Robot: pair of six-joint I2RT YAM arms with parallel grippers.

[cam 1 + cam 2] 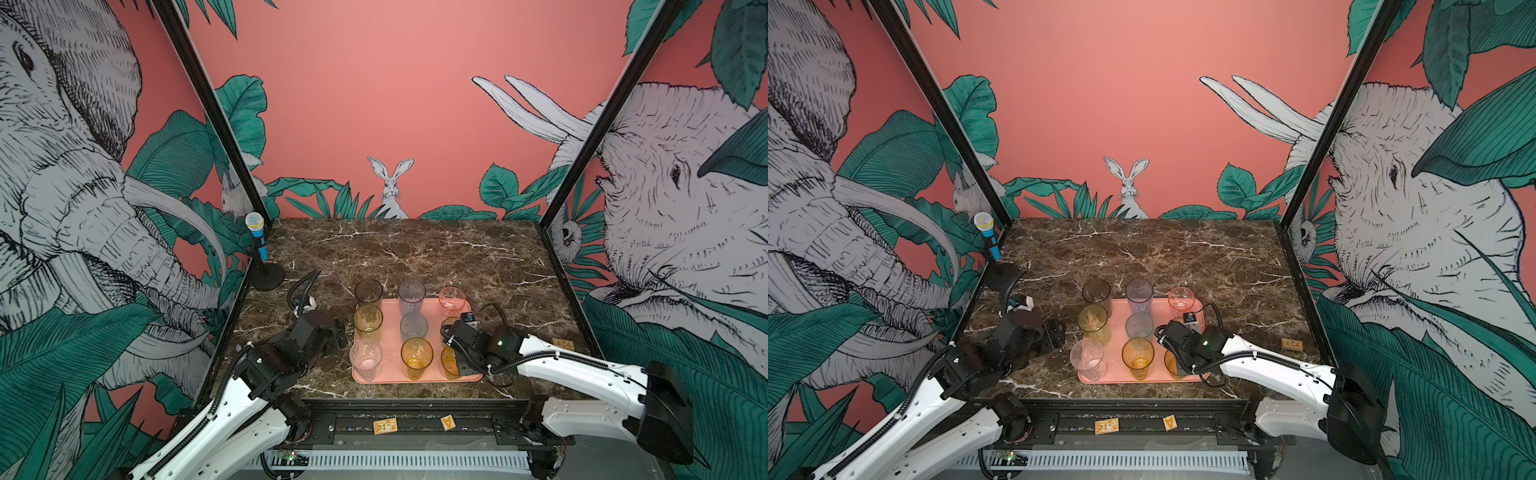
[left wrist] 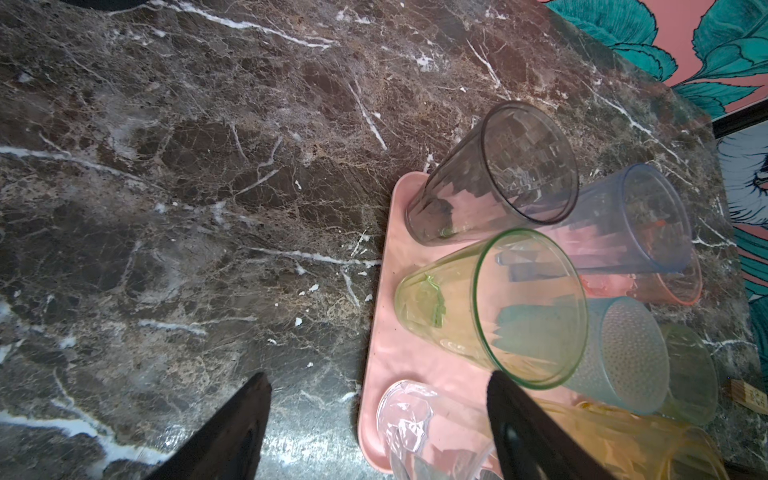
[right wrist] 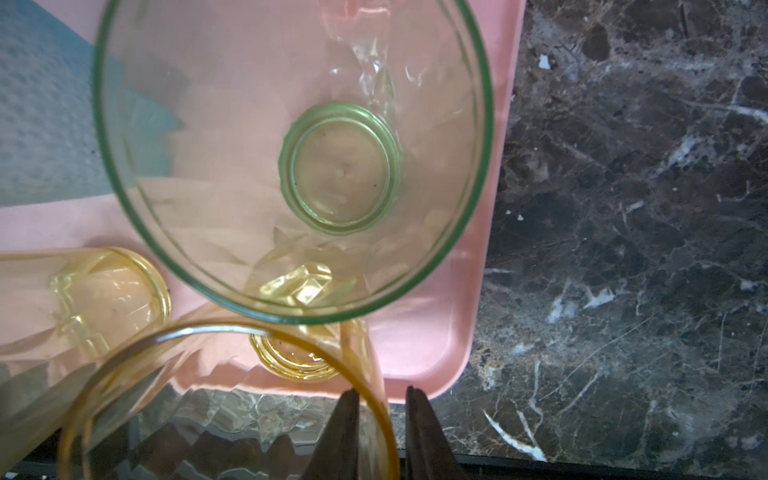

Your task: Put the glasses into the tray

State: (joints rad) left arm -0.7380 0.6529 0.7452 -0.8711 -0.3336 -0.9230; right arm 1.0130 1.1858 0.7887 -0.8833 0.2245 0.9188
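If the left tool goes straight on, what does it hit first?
Likely the tall green glass: one finger of the left tool lines up with its rim over the tray. Depth is unclear.

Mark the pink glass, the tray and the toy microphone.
pink glass (image 1: 452, 305), in a top view: side wall
tray (image 1: 391, 353), in a top view: bare floor
toy microphone (image 1: 254, 221), in a top view: round head

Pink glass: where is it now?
In both top views the pink glass stands at the far right corner of the tray, right of the lilac-blue glass.
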